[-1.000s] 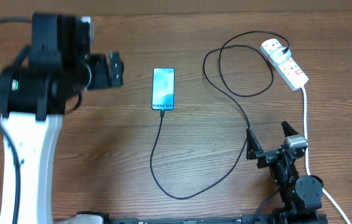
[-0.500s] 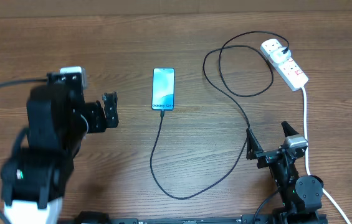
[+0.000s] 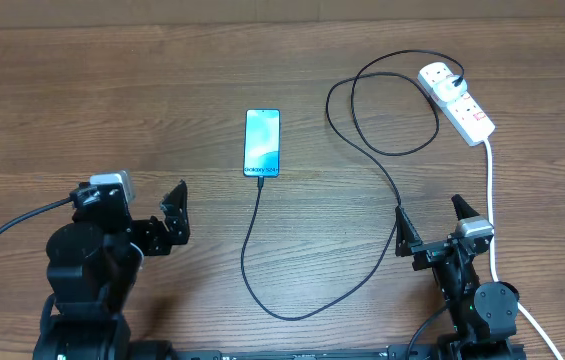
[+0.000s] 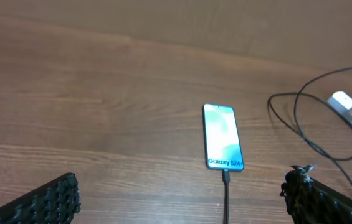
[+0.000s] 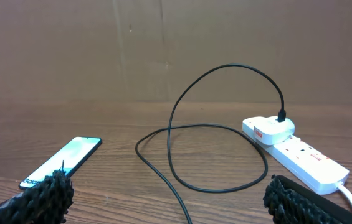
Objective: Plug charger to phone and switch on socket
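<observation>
The phone lies flat mid-table with its blue screen lit. It also shows in the left wrist view and the right wrist view. The black charger cable is plugged into the phone's near end. It loops right and back to a white plug seated in the white socket strip, which also shows in the right wrist view. My left gripper is open and empty, left of and nearer than the phone. My right gripper is open and empty beside the cable.
The strip's thick white cord runs down the right side past my right arm. A brown cardboard wall backs the wooden table.
My left arm has pulled back from beside the phone toward the table's front left. The right arm, phone and cable have not moved.
</observation>
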Robot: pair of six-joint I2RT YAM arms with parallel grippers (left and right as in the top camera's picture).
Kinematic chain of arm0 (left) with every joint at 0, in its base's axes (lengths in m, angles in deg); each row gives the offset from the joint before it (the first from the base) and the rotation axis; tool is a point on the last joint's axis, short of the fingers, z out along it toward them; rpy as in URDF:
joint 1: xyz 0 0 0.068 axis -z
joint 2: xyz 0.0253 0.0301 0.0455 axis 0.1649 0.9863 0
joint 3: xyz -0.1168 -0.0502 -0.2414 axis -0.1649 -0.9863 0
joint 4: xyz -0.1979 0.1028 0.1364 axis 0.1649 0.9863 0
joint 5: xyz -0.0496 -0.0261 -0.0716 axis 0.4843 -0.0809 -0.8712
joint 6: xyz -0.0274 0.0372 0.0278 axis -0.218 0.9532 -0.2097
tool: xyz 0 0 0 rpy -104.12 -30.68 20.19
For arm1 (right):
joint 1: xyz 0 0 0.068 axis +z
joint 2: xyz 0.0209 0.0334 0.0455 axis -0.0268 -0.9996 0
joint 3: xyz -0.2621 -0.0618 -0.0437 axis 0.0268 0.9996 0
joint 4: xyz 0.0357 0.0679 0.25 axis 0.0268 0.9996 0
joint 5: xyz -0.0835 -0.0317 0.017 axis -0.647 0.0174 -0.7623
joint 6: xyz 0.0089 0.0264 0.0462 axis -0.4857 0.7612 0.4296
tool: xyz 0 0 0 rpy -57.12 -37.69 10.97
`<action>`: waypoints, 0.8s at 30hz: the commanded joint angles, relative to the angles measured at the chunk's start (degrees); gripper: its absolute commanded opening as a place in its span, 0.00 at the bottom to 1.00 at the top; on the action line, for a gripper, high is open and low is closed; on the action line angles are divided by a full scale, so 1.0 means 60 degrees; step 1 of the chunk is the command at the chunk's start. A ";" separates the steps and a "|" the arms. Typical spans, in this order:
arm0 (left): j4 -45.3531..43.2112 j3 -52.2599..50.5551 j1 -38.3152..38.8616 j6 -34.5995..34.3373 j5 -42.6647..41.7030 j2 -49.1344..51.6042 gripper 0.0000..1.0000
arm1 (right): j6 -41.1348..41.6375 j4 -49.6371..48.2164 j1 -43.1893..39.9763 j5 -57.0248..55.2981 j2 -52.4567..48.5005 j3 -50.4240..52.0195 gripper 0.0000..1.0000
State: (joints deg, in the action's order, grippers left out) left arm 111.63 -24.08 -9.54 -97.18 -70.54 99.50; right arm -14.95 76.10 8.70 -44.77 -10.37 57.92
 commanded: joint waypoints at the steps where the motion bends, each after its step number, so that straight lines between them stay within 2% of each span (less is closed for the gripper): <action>1: -0.0306 -0.0441 -0.0069 0.0087 -0.0208 -0.0492 1.00 | 0.0029 -0.0055 0.0018 0.0018 0.0113 0.0095 1.00; 8: -0.1410 -0.1712 -0.0109 0.0408 -0.0197 -0.2131 1.00 | 0.0029 -0.0055 0.0018 0.0015 0.0113 0.0095 1.00; 17: -0.2473 -0.3606 -0.0630 0.0142 -0.0219 -0.4156 1.00 | 0.0029 -0.0055 0.0018 0.0018 0.0113 0.0095 1.00; 24: -0.3388 -0.4543 -0.0659 0.0113 -0.0215 -0.4812 1.00 | 0.0029 -0.0055 0.0018 0.0018 0.0113 0.0095 1.00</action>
State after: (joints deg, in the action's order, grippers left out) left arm 93.18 -49.01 -13.02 -96.13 -71.41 72.24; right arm -14.95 76.10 8.70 -44.77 -10.37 57.92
